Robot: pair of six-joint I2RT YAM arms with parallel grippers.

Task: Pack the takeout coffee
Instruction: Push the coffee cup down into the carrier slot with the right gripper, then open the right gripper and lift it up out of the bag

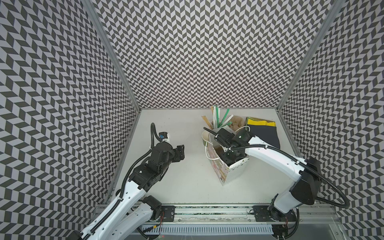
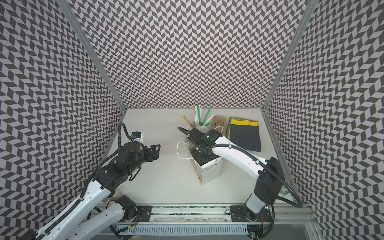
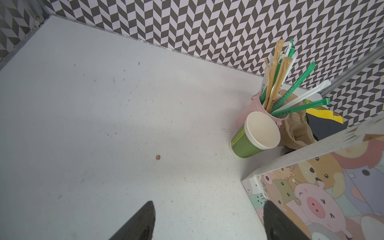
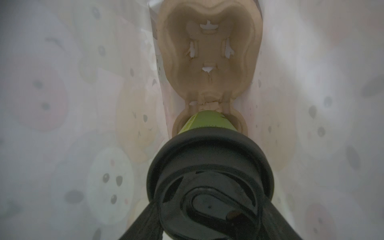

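Two green cups here: the lidded coffee [image 4: 204, 122] sits in a cardboard tray [image 4: 209, 52] inside the cartoon bag [image 1: 223, 172], right gripper [image 4: 209, 220] clamped on its lid; the lidless one [image 3: 252, 137] stands outside. Left gripper [image 3: 207, 222] is spread, empty. White scuffed surface [image 3: 104, 124], zigzag walls [image 1: 197, 52].

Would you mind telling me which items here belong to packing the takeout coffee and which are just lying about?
Part of the job:
- lidded green cup, gripped at its black lid by the right gripper
- pulp cup carrier holding it
- cartoon paper bag around both

Lying about:
- open green cup
- pink cup of straws
- dark and yellow sheets
- left gripper, open and empty
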